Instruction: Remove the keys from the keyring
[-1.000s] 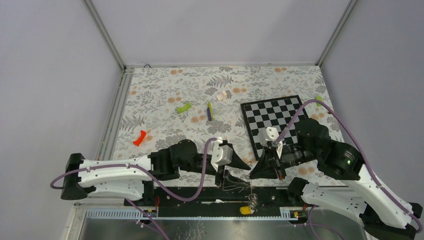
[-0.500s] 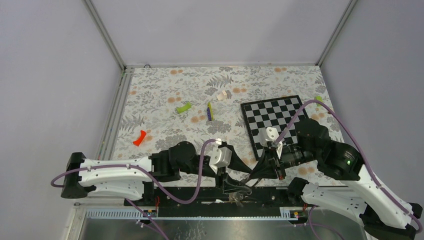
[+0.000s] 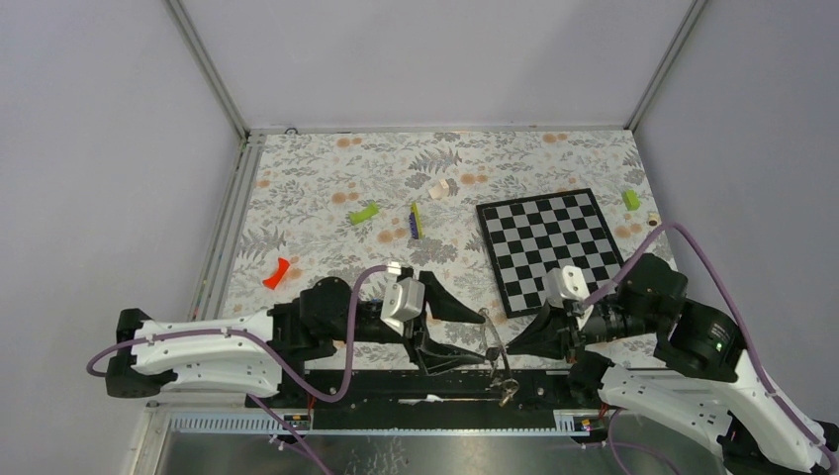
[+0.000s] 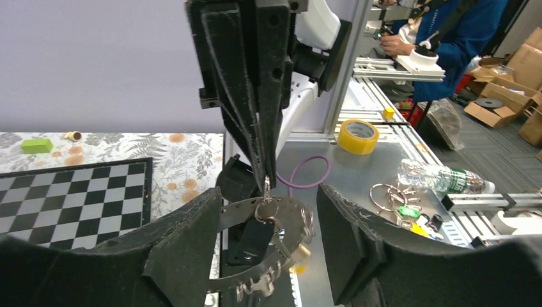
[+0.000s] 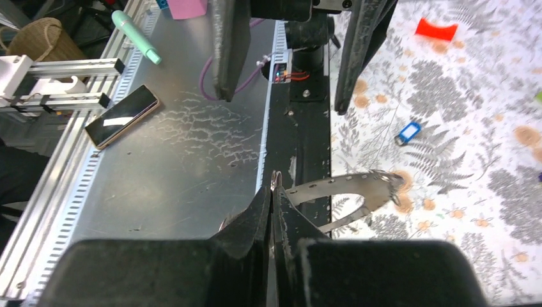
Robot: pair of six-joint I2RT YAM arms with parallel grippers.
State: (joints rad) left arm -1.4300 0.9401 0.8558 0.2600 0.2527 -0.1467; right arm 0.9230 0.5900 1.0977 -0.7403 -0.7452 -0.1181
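**One key looks done; more keys (image 4: 265, 210) hang on the keyring (image 4: 291, 211).**

The right gripper (image 5: 271, 199) is pinched shut. It holds the keyring up by a small metal loop on its rim, and I cannot tell if that loop belongs to a key. The left gripper (image 4: 268, 192) is wide, with one finger on each side of the hoop, and it holds nothing. The keyring hangs in the air between the two grippers, by the near edge of the surface (image 5: 460, 160), above the black rail (image 5: 307, 147). The black-tag key (image 4: 255, 238) and the yellow-tag key (image 4: 299, 254) hang under it. The blue-tag key (image 5: 407, 133) lies alone on the surface, a little way in from the near edge, so I think that one is off. The keys on the hoop are left to take off.
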